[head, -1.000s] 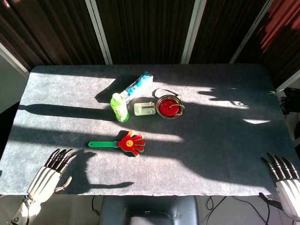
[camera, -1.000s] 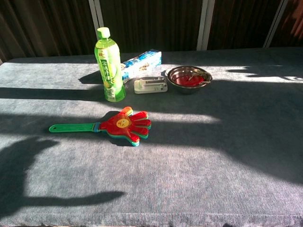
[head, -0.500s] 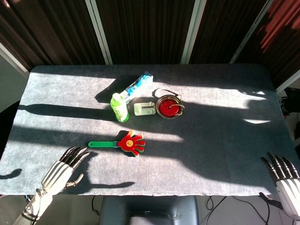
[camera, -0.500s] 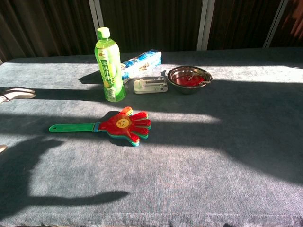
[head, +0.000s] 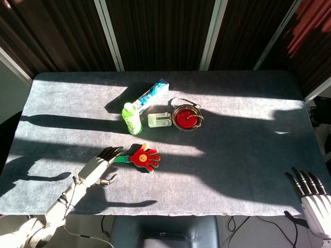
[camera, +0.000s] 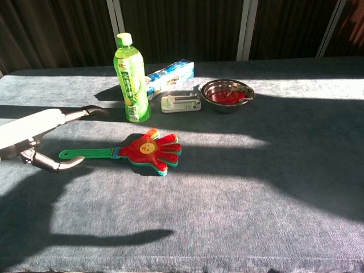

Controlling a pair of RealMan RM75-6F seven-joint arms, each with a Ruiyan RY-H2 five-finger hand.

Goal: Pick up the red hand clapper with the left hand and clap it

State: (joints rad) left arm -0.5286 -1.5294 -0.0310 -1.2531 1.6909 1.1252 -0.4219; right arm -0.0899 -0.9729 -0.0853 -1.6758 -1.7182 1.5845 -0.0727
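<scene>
Head view. Grey bench [head: 243, 155] across the frame, striped with sun and shadow. Red clapper [head: 139, 156] just left of centre, lying flat, palm-shaped end to the right, green handle running left. Left robot hand [head: 96, 168] at lower left, fingers close together over the handle's end, thumb apart below; holding nothing, touch with the handle not clear from here. Right robot hand [head: 309, 194] at the lower right corner, past the bench's near edge, fingers straight and apart, holding nothing. Above the clapper, a green bottle [head: 131, 118] upright, a blue-and-white box [head: 152, 94] lying slantwise behind it, a small pale block [head: 160, 120] to the right, then a metal bowl [head: 186, 118] with red inside.

Chest view. Clapper [camera: 149, 150] left of centre, flat on the bench [camera: 256, 187]. Left robot hand [camera: 42, 136] entering from the left edge, fingers reaching above the handle, thumb curved beneath near the handle's tip; open, gripping nothing. Bottle [camera: 131, 78] upright at upper left, box [camera: 169, 75] behind, block [camera: 181, 103] and bowl [camera: 227, 94] to the right. Right robot hand out of frame.
</scene>
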